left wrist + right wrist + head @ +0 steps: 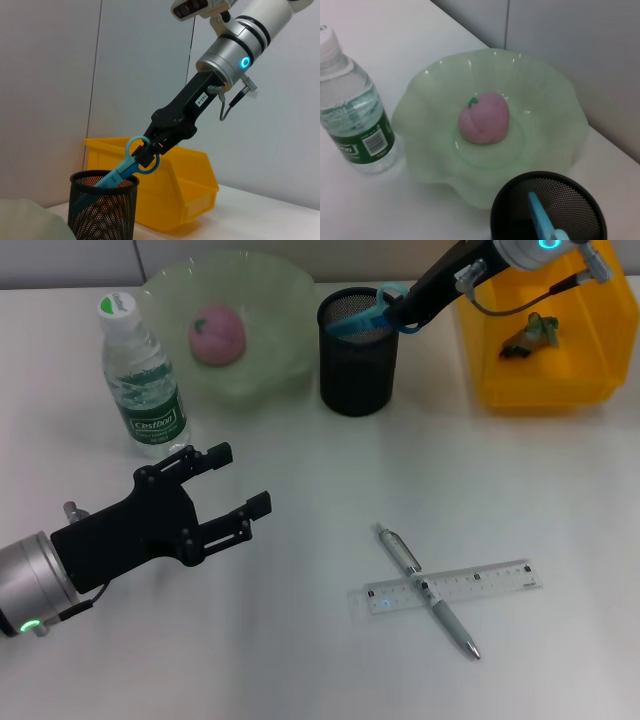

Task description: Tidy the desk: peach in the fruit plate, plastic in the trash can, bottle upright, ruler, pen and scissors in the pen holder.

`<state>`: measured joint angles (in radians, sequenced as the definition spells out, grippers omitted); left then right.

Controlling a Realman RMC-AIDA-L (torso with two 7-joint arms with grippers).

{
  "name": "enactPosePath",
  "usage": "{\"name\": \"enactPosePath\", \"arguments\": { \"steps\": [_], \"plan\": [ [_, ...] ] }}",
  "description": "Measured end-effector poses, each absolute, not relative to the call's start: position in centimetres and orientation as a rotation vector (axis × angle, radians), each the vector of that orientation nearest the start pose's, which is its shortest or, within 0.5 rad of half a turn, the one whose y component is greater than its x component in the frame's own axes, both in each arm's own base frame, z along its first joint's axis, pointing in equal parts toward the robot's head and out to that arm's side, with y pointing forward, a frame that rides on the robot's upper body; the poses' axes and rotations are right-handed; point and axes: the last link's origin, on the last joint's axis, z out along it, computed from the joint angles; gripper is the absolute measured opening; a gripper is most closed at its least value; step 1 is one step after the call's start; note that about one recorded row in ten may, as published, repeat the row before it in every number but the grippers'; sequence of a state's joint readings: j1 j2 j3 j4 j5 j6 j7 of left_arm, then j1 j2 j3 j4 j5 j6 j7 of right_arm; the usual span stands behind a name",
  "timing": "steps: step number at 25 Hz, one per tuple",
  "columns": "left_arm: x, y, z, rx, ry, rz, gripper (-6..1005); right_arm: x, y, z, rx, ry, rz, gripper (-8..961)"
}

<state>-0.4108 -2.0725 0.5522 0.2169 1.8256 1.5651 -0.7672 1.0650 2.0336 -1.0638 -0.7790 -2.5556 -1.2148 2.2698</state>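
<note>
White desk against a pale grey panelled wall; right gripper (398,312) at the pen holder (357,365), scissors (372,320) going in.

Scissors: light blue plastic handles, blades down inside the black mesh holder, far centre; right fingers clamped on a handle loop at the rim. Peach (217,336), pink with a green stem, sits in the pale green fruit plate (270,300) just left of the holder. Bottle (143,380) upright, far left, white cap, green label. Yellow trash can (590,340) far right holds crumpled plastic (530,337). Silver pen (428,592) lies crossed over the clear ruler (452,587), near right. Left gripper (236,483) hovers near left, fingers apart, holding nothing.
</note>
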Motion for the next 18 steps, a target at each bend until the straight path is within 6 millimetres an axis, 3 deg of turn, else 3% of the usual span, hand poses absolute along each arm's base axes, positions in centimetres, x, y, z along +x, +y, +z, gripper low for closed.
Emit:
{"name": "enactPosePath", "arguments": {
  "steps": [9,14,18],
  "plan": [
    [-30.1,26.4,-4.1,-2.465,-0.473,-0.961,786,11.0,45.6,-0.4,-2.628,0.660,-0.169,138],
    [-30.0,26.5,-4.1,-2.473,-0.464,-0.959,786,10.5,44.8,0.7,-2.611,0.631,-0.102,369],
    [-29.9,26.4,-3.9,-2.481,-0.454,-0.967,786,11.2,43.4,1.7,-2.640,0.650,0.025,498]
  ]
}}
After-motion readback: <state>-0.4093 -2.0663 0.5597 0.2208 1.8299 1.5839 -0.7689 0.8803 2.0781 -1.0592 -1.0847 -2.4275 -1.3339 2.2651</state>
